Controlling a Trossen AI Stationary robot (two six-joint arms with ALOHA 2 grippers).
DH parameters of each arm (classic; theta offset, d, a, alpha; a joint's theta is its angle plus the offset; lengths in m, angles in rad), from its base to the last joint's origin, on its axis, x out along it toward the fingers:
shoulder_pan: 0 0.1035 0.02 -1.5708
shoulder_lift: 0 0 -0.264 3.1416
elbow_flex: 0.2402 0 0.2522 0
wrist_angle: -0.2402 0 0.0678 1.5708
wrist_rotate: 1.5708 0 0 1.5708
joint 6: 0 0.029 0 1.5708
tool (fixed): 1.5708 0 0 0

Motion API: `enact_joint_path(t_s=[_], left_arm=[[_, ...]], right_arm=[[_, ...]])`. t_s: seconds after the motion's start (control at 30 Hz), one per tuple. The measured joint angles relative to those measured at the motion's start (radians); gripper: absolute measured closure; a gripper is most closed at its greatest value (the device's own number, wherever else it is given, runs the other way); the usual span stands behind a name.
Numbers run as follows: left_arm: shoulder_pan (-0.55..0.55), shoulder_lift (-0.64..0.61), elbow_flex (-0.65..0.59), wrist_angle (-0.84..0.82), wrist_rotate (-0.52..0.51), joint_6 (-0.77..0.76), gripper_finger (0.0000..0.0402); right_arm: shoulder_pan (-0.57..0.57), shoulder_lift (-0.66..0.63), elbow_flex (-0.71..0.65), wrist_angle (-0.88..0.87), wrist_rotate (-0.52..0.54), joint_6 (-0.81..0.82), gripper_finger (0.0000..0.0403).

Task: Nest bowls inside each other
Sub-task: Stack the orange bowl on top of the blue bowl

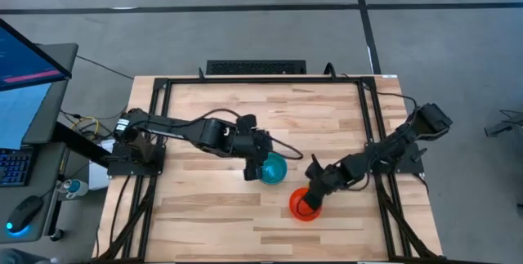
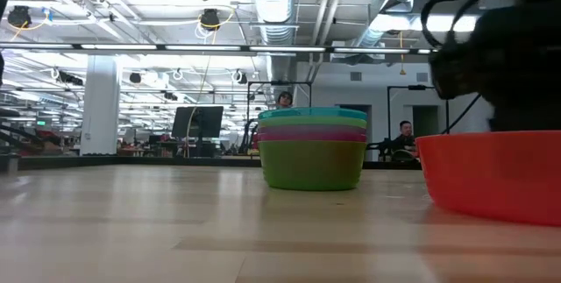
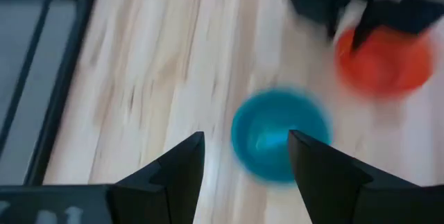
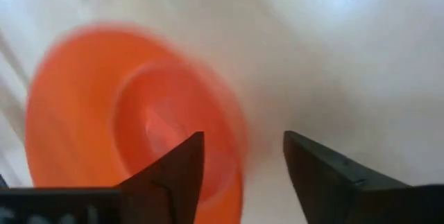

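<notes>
A stack of nested bowls (image 2: 311, 147) stands on the wooden table, with a green bowl (image 2: 311, 165) at the bottom, pink above it and a blue bowl (image 1: 273, 168) on top. An orange-red bowl (image 1: 304, 205) rests alone on its base, to the stack's near right. My left gripper (image 3: 246, 137) is open and hovers over the stack's left side (image 1: 255, 167). The blue bowl (image 3: 279, 134) shows beyond its fingers. My right gripper (image 4: 243, 137) is open above the orange-red bowl (image 4: 132, 113). One of its fingers is over the hollow and the other is outside the rim.
Black frame rails (image 1: 372, 133) run around the tabletop, and cables lie at the left and right sides. A dark keyboard (image 1: 256, 67) lies past the far edge. Bare wood (image 1: 204, 215) spreads to the near left. In the low view, people (image 2: 405, 130) sit in the room beyond.
</notes>
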Motion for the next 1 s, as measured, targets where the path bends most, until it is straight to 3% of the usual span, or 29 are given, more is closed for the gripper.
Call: enact_joint_path(t_s=[0.13, 0.3, 0.4, 0.53, 0.7, 0.9, 1.0], left_arm=[[-0.004, -0.091, -0.175, 0.002, -0.004, -0.064, 0.0203], [0.001, -0.330, -0.498, 0.101, 0.015, -0.197, 0.0203], [0.003, -0.489, -0.672, 0.190, 0.032, -0.290, 0.0203], [-0.005, -0.645, -0.863, 0.203, 0.038, -0.395, 0.0203], [-0.026, -0.722, -1.028, 0.284, 0.089, -0.463, 0.0203], [-0.048, -0.709, -1.105, 0.300, 0.073, -0.459, 0.0203], [-0.049, -0.752, -1.104, 0.378, 0.006, -0.435, 0.0203]], right_arm=[[-0.069, -0.055, 0.001, -0.003, -0.030, -0.051, 0.0244], [-0.130, -0.069, 0.002, -0.031, -0.114, -0.105, 0.0350], [-0.143, -0.069, 0.001, -0.039, -0.135, -0.115, 0.0389], [-0.165, -0.071, 0.001, -0.052, -0.173, -0.129, 0.0387], [-0.222, -0.075, 0.032, -0.076, -0.176, -0.161, 0.0395], [-0.298, -0.110, 0.162, -0.260, -0.179, -0.256, 0.0395], [-0.326, -0.125, 0.240, -0.280, -0.178, -0.290, 0.0398]])
